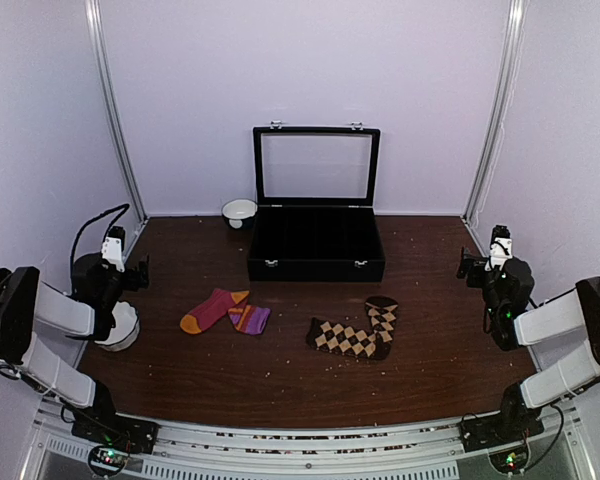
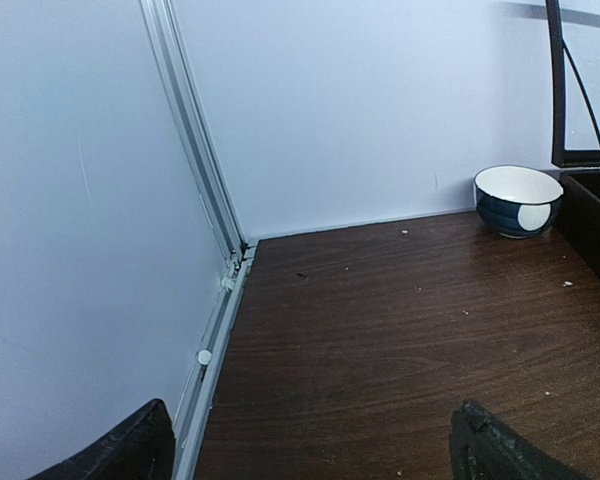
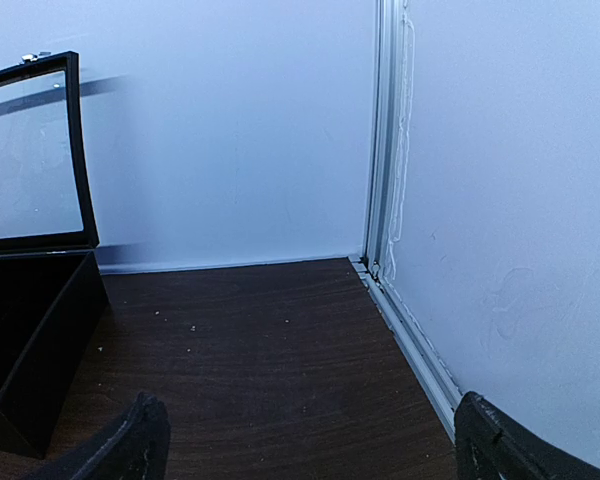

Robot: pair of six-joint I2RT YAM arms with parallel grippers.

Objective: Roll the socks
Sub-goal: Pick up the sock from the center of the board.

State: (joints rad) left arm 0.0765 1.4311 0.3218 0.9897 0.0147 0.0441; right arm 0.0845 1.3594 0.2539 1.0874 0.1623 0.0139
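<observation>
Grippers: left gripper (image 1: 130, 268) and right gripper (image 1: 472, 268) both have jaws wide apart, gripping nothing, at opposite tabletop (image 1: 430, 350) edges. Magenta-red socks (image 1: 225, 311) lie inward of the left gripper, well apart from it. Brown argyle socks (image 1: 355, 330) lie inward of the right gripper, also well apart. Black box (image 1: 316, 245) between the grippers, lid up, interior too dark to read. Bowl (image 1: 239, 211) just beside the box, white inside.

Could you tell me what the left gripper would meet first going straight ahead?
Probably the back wall; ahead of the left gripper lies only bare table, the bowl off to its right.
</observation>
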